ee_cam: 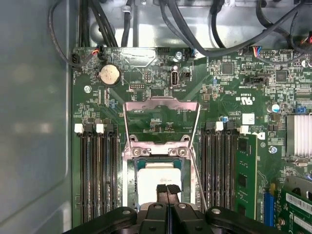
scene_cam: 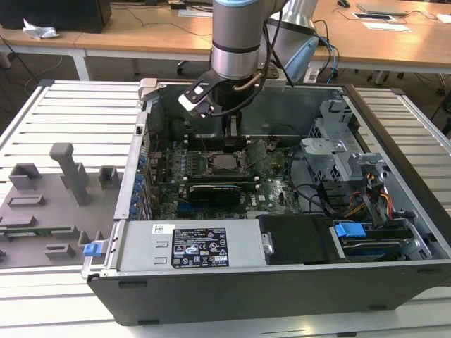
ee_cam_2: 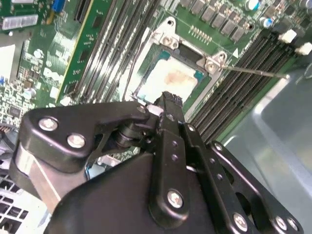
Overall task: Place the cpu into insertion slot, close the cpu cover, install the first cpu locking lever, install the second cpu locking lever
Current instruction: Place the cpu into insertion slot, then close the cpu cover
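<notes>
Even light, glare on the cpu (ee_cam: 148,183)

A black label (scene_cam: 201,246) with white print and rows of small marks lies on the grey metal cover (scene_cam: 141,248) at the front of the computer case (scene_cam: 246,299). A little white sticker (scene_cam: 162,229) sits just beside it, toward the exterior view's left. The characters on both are too small to make out. In the first wrist view the green motherboard (ee_cam: 234,83) bears white printed marks (ee_cam: 246,100) and a square white sticker (ee_cam: 248,118), apart from the insertion slot (ee_cam: 131,175). In the second wrist view a striped white sticker (ee_cam_2: 19,22) lies on the motherboard.
</notes>
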{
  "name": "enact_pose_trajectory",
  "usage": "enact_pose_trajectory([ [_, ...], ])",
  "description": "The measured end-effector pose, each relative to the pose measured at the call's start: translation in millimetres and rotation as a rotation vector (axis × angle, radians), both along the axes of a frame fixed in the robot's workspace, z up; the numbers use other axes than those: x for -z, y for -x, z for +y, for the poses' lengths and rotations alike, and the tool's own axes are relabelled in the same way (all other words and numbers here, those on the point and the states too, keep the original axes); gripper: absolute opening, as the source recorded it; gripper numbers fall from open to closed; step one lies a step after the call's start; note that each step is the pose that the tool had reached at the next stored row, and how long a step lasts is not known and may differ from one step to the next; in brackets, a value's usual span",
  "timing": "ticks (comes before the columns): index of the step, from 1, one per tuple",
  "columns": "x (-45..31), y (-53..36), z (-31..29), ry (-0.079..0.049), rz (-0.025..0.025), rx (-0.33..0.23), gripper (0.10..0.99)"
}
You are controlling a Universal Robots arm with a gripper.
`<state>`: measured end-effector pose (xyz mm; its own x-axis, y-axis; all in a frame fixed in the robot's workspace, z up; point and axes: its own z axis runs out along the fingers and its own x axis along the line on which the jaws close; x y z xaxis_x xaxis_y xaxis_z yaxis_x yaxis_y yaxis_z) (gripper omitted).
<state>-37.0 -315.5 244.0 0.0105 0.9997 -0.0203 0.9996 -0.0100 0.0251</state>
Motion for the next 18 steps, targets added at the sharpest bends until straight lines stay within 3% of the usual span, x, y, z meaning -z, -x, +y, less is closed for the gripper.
enact_pose_trajectory([
  [2,-5.1,0.0,0.0,0.0,-0.0001,0.0,0.106],
  [16,-5.8,-0.1,0.0,0.0,0.0,0.0,0.106],
  [18,-11.0,-0.1,0.1,0.0,0.0,0.0,0.106],
])
